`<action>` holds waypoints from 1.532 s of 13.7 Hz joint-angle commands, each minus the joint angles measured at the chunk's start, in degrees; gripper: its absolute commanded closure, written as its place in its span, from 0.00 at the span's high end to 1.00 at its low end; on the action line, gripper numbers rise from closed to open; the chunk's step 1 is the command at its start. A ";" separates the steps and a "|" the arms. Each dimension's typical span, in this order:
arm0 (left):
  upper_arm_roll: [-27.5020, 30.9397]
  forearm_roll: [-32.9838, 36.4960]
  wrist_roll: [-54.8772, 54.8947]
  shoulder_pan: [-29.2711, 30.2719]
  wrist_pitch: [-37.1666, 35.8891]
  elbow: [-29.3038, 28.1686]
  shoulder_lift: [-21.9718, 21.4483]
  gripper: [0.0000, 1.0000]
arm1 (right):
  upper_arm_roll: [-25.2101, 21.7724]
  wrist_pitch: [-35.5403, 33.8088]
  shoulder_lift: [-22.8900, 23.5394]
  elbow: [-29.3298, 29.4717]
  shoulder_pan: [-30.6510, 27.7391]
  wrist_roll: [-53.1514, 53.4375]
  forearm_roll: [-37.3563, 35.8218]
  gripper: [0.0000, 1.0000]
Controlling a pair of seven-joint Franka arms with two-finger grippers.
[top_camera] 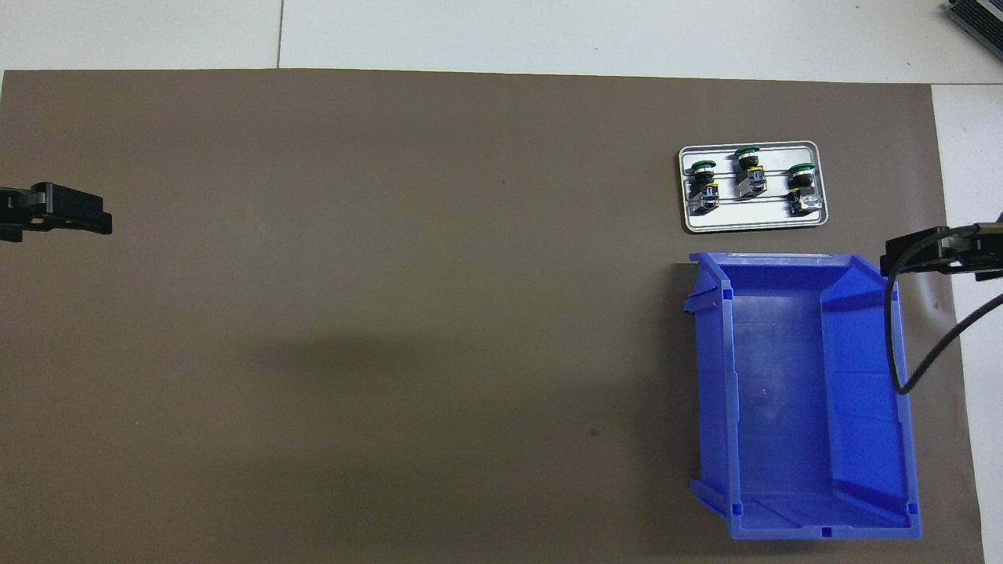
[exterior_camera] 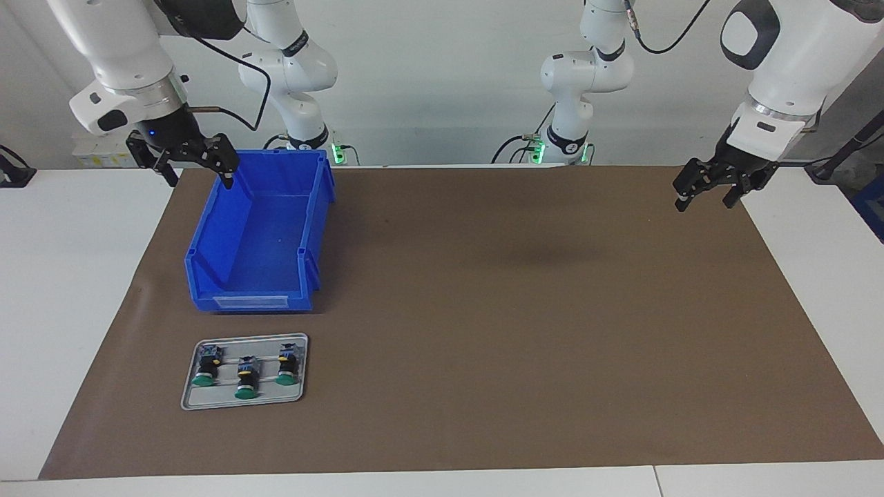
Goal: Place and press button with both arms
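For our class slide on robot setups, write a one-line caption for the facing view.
Two arms wait, jaws open, above a brown mat; an empty blue bin sits beside a tray of three green buttons.

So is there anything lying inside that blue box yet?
No, the blue box shows only its bare floor, while all three green-capped buttons lie on the small metal tray beside it.

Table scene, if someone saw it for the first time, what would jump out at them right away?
The big blue bin grabs the eye first, sitting empty on the brown mat toward the right arm's end of the table. Just farther from the robots than the bin lies a small metal tray with three green-capped buttons lying in a row. Both arms hang raised at the mat's ends, the right gripper over the bin's corner, the left gripper over the mat's edge.
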 commanded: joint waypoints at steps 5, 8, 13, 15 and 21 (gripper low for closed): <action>-0.32 0.80 0.69 0.59 -0.03 -1.79 -1.60 1.00 | 0.20 0.38 -1.12 -1.21 -0.24 1.08 -0.68 1.00; -0.32 0.80 0.69 0.59 -0.03 -1.79 -1.60 1.00 | 0.20 6.41 -1.39 -3.93 -0.42 0.20 -0.68 1.00; -0.40 0.80 0.69 0.59 -0.03 -1.79 -1.60 1.00 | 0.20 20.82 8.44 -2.80 -1.21 -1.73 2.13 1.00; -0.41 0.80 0.69 0.59 -0.03 -1.79 -1.60 1.00 | 0.20 28.38 13.71 -2.71 -1.29 -3.48 2.13 1.00; -0.32 0.80 0.69 0.59 -0.03 -1.79 -1.60 1.00 | 0.29 47.29 26.81 -2.62 -1.91 -4.10 5.03 1.00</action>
